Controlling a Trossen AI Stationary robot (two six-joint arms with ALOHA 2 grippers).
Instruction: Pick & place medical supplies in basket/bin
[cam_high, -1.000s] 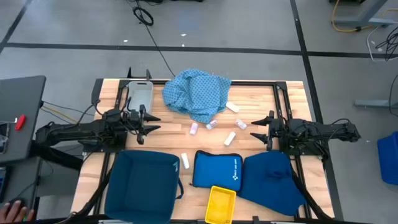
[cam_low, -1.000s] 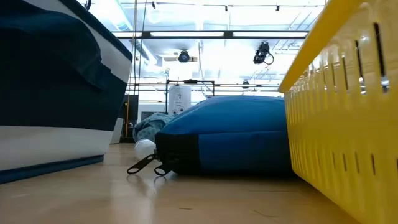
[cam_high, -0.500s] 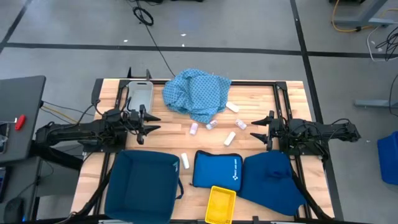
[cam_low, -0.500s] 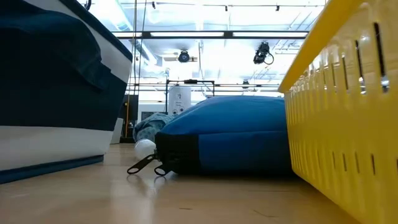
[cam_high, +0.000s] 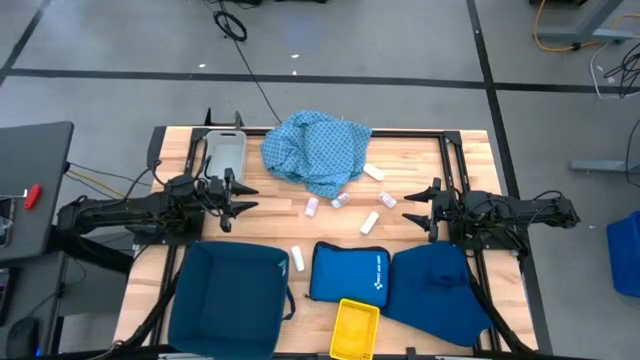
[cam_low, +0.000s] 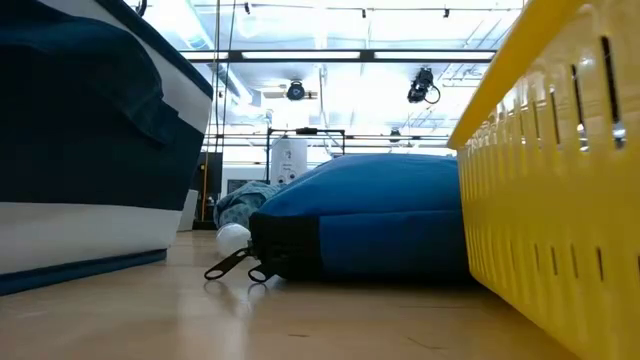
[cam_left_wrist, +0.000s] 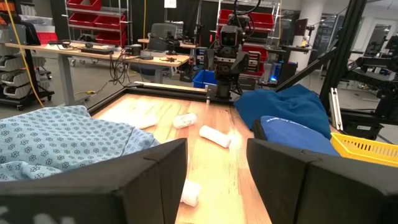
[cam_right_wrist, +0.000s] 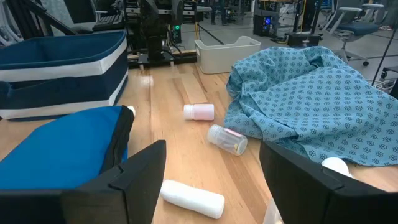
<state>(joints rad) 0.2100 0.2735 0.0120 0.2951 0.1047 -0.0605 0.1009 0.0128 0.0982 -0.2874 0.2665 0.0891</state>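
A light-blue dotted cloth (cam_high: 315, 150) lies crumpled at the table's far middle; it also shows in the right wrist view (cam_right_wrist: 311, 93) and the left wrist view (cam_left_wrist: 62, 140). Several small white rolls (cam_high: 370, 222) lie scattered on the table between the two grippers, one roll (cam_high: 297, 258) beside the bright blue zip pouch (cam_high: 348, 272). My left gripper (cam_high: 246, 197) is open and empty at the table's left. My right gripper (cam_high: 408, 210) is open and empty at the right. Both point toward the table's middle.
A dark blue fabric basket (cam_high: 228, 297) stands at the near left, a yellow bin (cam_high: 354, 328) at the near middle, a dark blue cloth bag (cam_high: 437, 285) at the near right, a grey-white tub (cam_high: 224, 153) at the far left.
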